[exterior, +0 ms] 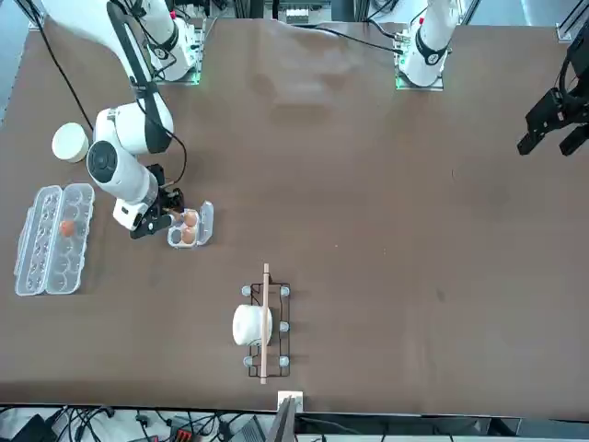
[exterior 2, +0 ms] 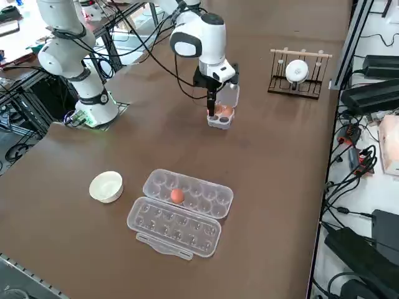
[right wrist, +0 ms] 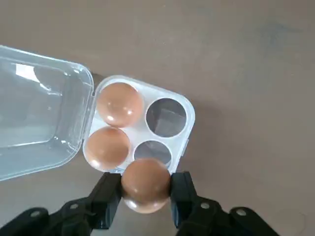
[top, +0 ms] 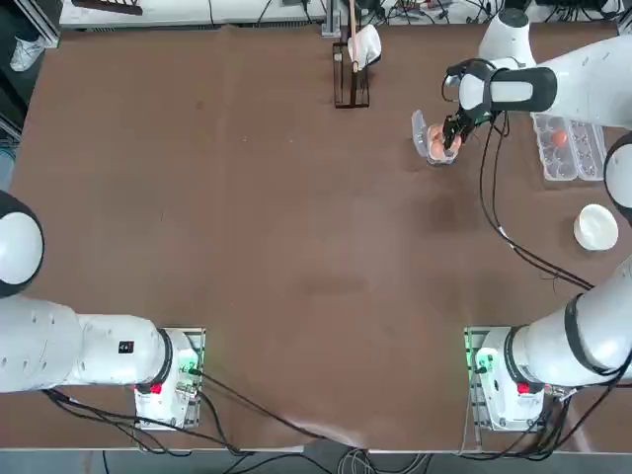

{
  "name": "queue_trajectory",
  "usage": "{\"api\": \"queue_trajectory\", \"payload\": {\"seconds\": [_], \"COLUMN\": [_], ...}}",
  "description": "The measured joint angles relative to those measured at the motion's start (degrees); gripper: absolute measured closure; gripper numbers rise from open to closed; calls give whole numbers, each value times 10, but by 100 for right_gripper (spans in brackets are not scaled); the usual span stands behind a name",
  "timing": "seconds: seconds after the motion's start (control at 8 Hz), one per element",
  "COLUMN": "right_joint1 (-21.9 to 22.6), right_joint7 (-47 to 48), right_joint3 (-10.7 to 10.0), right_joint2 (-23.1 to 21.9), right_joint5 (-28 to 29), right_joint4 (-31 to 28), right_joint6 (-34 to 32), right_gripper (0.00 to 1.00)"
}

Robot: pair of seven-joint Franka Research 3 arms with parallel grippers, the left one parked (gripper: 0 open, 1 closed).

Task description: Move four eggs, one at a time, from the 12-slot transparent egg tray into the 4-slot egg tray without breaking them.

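A brown counter (top: pixel 247 247) is carrying everything here. In the top view, a small round white bowl (top: pixel 596 226) is sitting toward three o'clock, near the edge, upright and open side up. A dark wire rack (top: pixel 351 84) is standing toward twelve o'clock, a wooden stick lying along its top and a white cup (top: pixel 365 44) hanging on it. Cables are trailing along the six o'clock edge.

Count: four eggs — two (right wrist: pixel 119 103) (right wrist: pixel 107 147) seated in the 4-slot egg tray (right wrist: pixel 189 118), one (right wrist: pixel 145 185) in the right gripper (right wrist: pixel 145 192), one (exterior 2: pixel 177 196) in the 12-slot transparent egg tray (exterior 2: pixel 181 212). Two trays. One white bowl (exterior 2: pixel 106 186). One wire rack (exterior 2: pixel 298 73).
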State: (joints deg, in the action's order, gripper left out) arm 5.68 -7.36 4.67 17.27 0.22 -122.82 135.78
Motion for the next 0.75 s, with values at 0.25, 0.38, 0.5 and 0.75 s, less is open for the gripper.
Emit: {"api": "queue_trajectory", "payload": {"seconds": [0.25, 0.38, 0.5, 0.75], "right_joint1": [0, 0, 0, -1], "right_joint7": [0, 0, 0, 0], "right_joint3": [0, 0, 0, -1], "right_joint2": [5, 7, 10, 12], "right_joint5": [0, 0, 0, 0], "right_joint4": [0, 0, 0, 0], "right_joint6": [8, 12, 15, 15], "right_gripper": [43, 43, 43, 43]}}
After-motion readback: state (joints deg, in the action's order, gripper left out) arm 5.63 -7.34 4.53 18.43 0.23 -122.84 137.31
